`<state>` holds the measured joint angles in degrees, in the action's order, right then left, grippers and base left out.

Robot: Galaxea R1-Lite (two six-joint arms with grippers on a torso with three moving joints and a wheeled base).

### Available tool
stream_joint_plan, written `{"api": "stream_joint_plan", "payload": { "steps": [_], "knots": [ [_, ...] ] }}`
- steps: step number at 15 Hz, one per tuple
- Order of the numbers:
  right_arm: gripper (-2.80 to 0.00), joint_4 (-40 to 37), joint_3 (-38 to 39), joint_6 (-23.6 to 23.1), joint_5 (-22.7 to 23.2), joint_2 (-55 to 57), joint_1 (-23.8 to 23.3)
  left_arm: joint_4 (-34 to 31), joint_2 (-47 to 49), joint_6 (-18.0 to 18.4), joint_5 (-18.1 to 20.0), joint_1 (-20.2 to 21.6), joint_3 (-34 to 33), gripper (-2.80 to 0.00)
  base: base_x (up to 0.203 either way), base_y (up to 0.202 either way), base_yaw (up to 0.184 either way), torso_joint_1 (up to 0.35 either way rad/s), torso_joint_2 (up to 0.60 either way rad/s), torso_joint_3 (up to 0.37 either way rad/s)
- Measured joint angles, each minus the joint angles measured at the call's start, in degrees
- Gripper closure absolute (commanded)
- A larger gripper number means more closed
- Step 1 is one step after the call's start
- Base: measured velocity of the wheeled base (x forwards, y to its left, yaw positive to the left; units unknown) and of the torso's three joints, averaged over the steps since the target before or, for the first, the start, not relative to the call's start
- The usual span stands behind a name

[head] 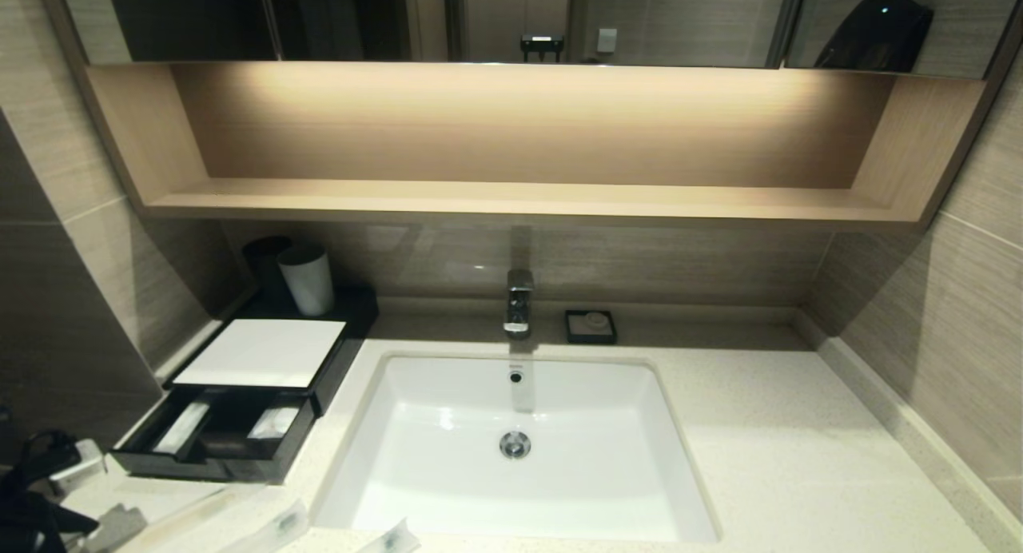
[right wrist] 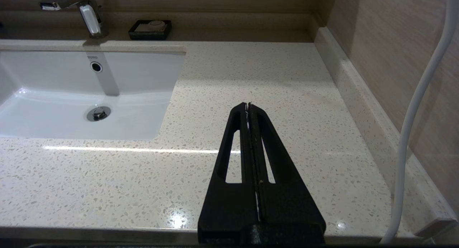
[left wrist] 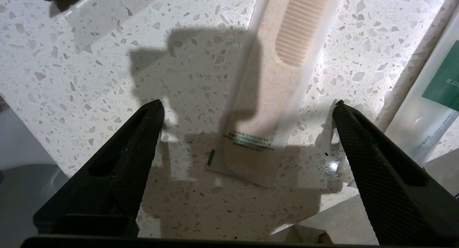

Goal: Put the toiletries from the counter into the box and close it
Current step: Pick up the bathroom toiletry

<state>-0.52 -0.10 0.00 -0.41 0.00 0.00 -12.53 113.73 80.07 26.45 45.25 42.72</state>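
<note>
The black box (head: 260,352) with a white top panel stands on the counter (head: 783,441) at the left. Its front drawer (head: 216,437) is pulled out, with whitish packets in its compartments. Several toiletries packets lie along the counter's front edge (head: 276,529), (head: 392,539). My left gripper (left wrist: 248,104) hovers open just above the counter, its fingers on either side of a translucent packet holding a comb (left wrist: 272,97) without touching it. A packet with a green label (left wrist: 430,108) lies beside it. My right gripper (right wrist: 248,104) is shut on nothing, well above the counter right of the basin.
A white inset basin (head: 511,449) with a faucet (head: 519,301) fills the middle of the counter. A small black soap dish (head: 591,327) sits behind it. A white cup (head: 306,279) and a dark one stand behind the box. Walls close in on both sides.
</note>
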Motion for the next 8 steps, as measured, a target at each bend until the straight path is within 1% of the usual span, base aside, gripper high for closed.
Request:
{"api": "stream_joint_plan", "payload": {
  "steps": [8],
  "knots": [
    [0.0, 0.0, 0.0, 0.0, -0.02, 0.0, 0.0, 0.05, -0.05, -0.02, -0.05, 0.0, -0.11, -2.8, 0.0, 0.0, 0.0, 0.0, 0.0, 0.0]
  ]
}}
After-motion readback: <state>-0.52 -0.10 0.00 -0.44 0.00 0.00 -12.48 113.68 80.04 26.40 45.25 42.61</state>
